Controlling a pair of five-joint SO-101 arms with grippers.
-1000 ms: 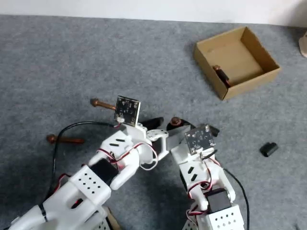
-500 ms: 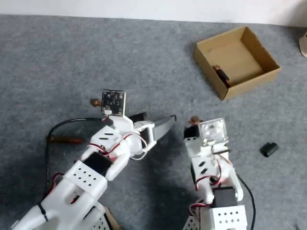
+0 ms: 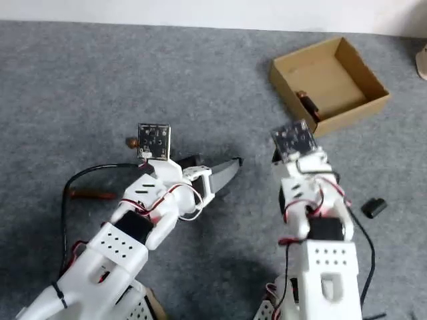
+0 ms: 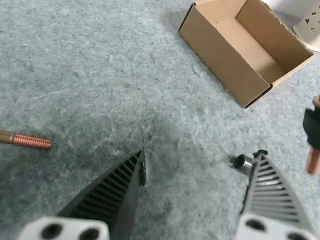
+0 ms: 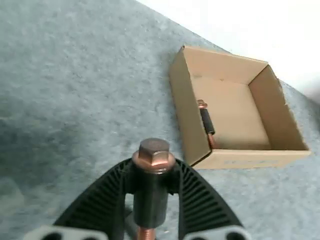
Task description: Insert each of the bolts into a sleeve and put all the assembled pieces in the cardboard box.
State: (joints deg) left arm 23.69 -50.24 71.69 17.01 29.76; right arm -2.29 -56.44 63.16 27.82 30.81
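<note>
Between the right gripper (image 5: 152,175) and the open brown cardboard box (image 5: 181,100) it's bare grey carpet (image 5: 75,75), jaws clamped on a copper hex bolt (image 5: 153,156) in its black sleeve (image 5: 151,197) (one assembled piece (image 5: 206,122) lies in the box). Meanwhile the left gripper (image 4: 200,155) hangs wide open, with a loose black sleeve (image 3: 374,207) beyond the right arm (image 3: 320,227).

Fixed high, looking steeply down over the table (image 3: 80,73). Riding each wrist, low and close, facing forward. Sharing the cardboard box (image 3: 350,119) across all three.
</note>
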